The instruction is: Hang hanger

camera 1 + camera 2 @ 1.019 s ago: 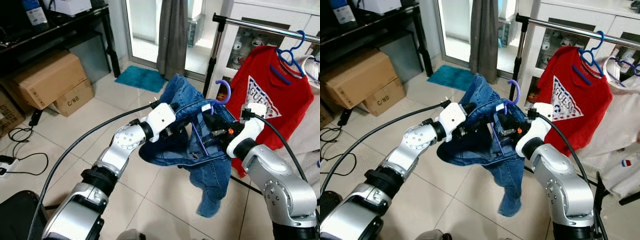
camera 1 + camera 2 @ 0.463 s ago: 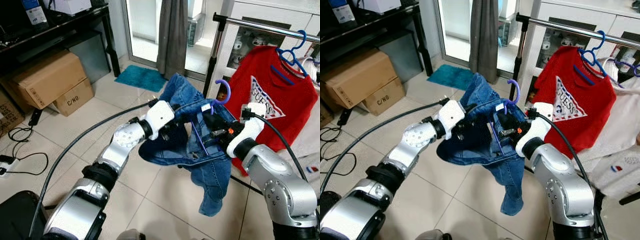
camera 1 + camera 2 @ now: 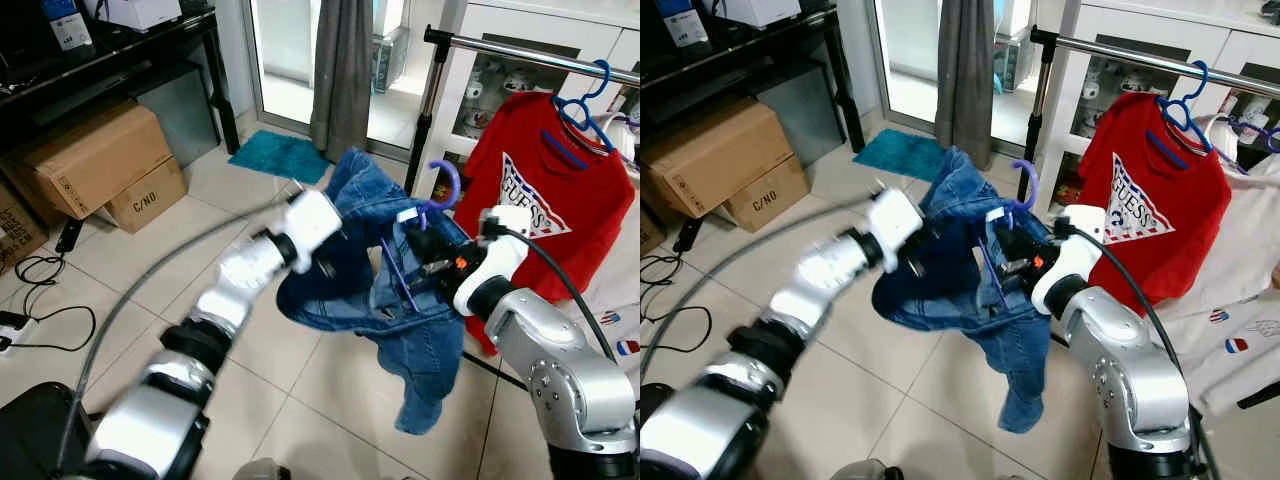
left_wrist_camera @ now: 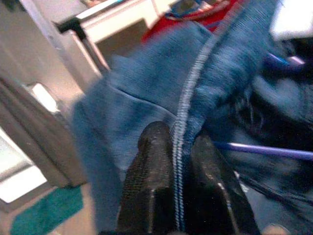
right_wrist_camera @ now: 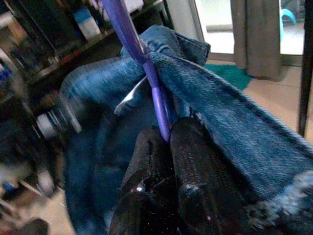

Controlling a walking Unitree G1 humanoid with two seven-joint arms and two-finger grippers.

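A purple hanger (image 3: 447,182) carries blue jeans (image 3: 375,290), held in the air in front of me. My right gripper (image 3: 428,266) is shut on the hanger just below its hook; in the right wrist view its fingers (image 5: 193,161) pinch the purple hanger (image 5: 155,100) under the denim. My left gripper (image 3: 328,252) is shut on a seam of the jeans on their left side, and the left wrist view shows its fingers (image 4: 151,196) clamping the stitched edge of the jeans (image 4: 182,122). The clothes rail (image 3: 540,55) runs above and to the right of the hook.
A red T-shirt (image 3: 545,195) hangs on a blue hanger (image 3: 585,105) on the rail, with white garments (image 3: 1240,300) further right. The rail's upright post (image 3: 428,115) stands just behind the jeans. Cardboard boxes (image 3: 95,160) and a black table (image 3: 120,50) are at the left; cables (image 3: 40,300) lie on the tiles.
My left arm is blurred and has shifted slightly up and to the left with the denim. The hanging jeans leg has swung a little. My right gripper holds still.
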